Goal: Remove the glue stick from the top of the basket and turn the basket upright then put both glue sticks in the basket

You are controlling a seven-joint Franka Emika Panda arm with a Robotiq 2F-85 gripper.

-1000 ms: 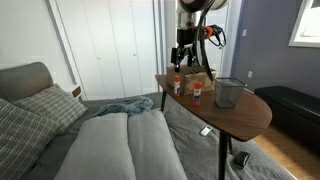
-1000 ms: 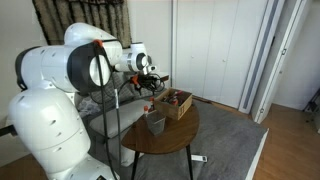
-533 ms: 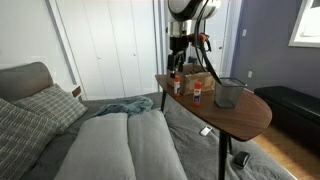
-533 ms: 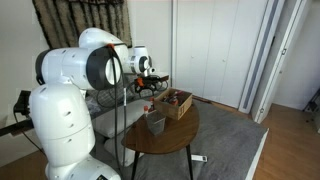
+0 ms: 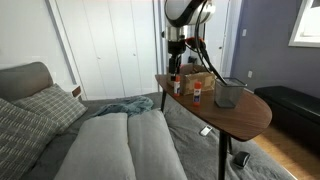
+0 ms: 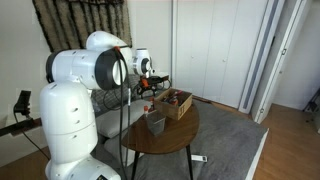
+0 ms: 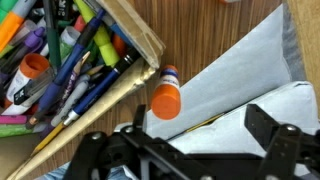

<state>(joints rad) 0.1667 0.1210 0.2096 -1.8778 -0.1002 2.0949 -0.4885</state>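
Basket (image 5: 229, 93) is sitting on the round wooden table (image 5: 250, 116), wide end up as far as I can tell, with nothing on top of it. It's well apart from the end effector, over on the far side of the cardboard box (image 5: 200, 78). In an exterior view you can also see it near the front of the table, just in front of the box (image 6: 177, 103).

Both glue sticks (image 5: 178, 87) are standing upright on the table next to the box, on the side nearest the grey couch (image 5: 130, 145). Neither one is in the basket.

The end effector (image 5: 176, 64) hangs right above the glue stick closest to the table edge, not touching it. In the wrist view that glue stick (image 7: 166, 98) shows up from above, orange cap facing the camera, just beside the corner of the box and close to the edge of the table. The box there is stuffed with markers (image 7: 60, 60) and pens.

At the bottom of the wrist view the end effector (image 7: 185, 150) has its fingers (image 7: 272, 132) spread wide, nothing between them, so it's empty. Past the table edge you just see grey couch fabric.
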